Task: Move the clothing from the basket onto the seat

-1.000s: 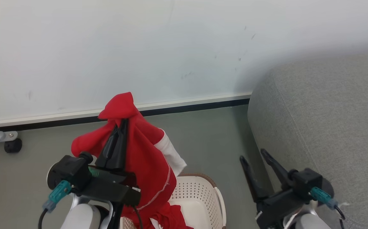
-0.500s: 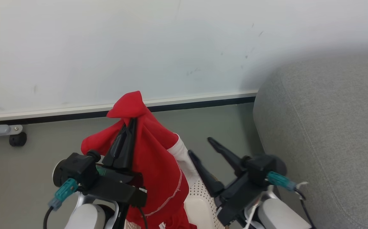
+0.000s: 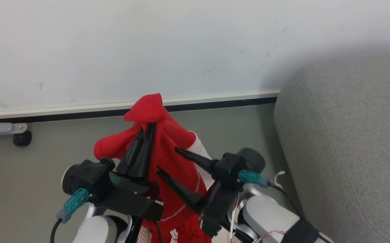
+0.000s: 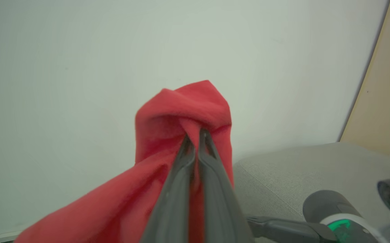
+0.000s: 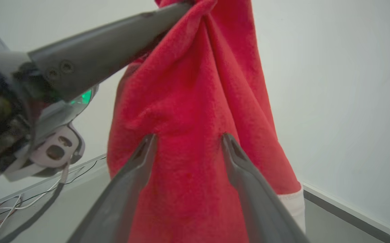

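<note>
While the left gripper is clamped tight on a bunched fold of the clothing, the red garment hangs in mid-air above the floor. Its peak pokes past the fingertips and the body drapes down toward the near edge. A white cuff sits on the garment's right side, with white stitching along a lower hem.

The right gripper is spread wide and grasping nothing. It points left into the hanging cloth, just below the left gripper's pinch. In the right wrist view both tips sit against the red fabric, one on each side of a fold; touching or a hair off, cannot tell.

More red fabric with a white tag lies at the near edge, under the held piece. For the basket, a sliver of perforated cream wall shows there, the rest hidden behind arms and cloth.

The seat, grey upholstery, is on the right, well apart from the garment. White wall on the far side, dark baseboard at its foot, black caster far left.
</note>
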Available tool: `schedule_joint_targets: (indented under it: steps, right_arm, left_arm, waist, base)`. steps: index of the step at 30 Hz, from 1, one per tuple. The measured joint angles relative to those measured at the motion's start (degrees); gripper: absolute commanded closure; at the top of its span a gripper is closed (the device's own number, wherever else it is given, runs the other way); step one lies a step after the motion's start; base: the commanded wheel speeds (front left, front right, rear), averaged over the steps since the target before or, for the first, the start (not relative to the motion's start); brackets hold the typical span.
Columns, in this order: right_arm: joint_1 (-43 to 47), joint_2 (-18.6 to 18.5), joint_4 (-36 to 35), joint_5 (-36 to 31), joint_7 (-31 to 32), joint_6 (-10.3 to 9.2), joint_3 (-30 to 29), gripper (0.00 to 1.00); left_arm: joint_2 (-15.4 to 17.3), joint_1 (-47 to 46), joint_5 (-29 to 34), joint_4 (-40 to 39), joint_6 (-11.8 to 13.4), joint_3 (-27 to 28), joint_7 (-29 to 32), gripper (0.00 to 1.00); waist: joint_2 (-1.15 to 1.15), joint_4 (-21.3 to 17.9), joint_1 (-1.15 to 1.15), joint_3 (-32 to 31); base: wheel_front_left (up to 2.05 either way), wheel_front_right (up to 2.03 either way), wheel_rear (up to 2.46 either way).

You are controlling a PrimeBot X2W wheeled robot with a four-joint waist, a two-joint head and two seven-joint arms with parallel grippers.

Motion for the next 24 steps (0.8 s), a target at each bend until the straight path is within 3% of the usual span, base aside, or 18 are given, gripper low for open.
schedule_joint_targets:
  steps: [7,8,9,10,11,24]
  right_arm:
    - [-5.47,-0.03,3.74,4.09,-0.01,0.01,5.33,0.00]
    - [-5.97,-0.02,3.96,4.85,-0.05,0.01,6.21,0.04]
    - [-6.41,0.00,4.09,5.76,-0.08,0.01,6.82,0.38]
    - [-6.85,0.00,4.22,6.46,-0.12,0.01,7.35,0.58]
    - [-7.36,0.00,4.36,7.12,-0.15,0.01,7.87,1.00]
    - [-10.99,0.01,7.57,14.56,-2.72,0.04,12.27,1.00]
  left_arm:
    - [-0.14,-0.26,0.27,-0.14,-0.01,-0.65,0.58,1.00]
    - [-0.21,-0.34,0.27,-0.16,-0.01,-0.75,0.58,1.00]
    - [-0.26,-0.38,0.27,-0.18,-0.02,-0.86,0.59,1.00]
    - [-0.27,-0.44,0.27,-0.22,-0.02,-0.96,0.80,1.00]
    - [-0.29,-0.57,0.26,-0.22,-0.02,-1.03,0.83,1.00]
    - [-0.40,-0.99,0.26,-0.40,-0.01,-1.31,1.08,1.00]
  waist:
    - [0.00,0.25,0.01,0.59]
    - [0.00,0.31,0.00,0.63]
    - [0.00,0.38,0.00,0.66]
    - [0.00,0.45,0.00,0.69]
    - [0.00,0.51,0.00,0.72]
    - [0.00,1.02,0.00,0.64]
  base:
    - [0.00,0.00,0.00]
    - [0.00,0.00,0.00]
    - [0.00,0.00,0.00]
    - [0.00,0.00,0.00]
    - [0.00,0.00,0.00]
    - [0.00,0.00,0.00]
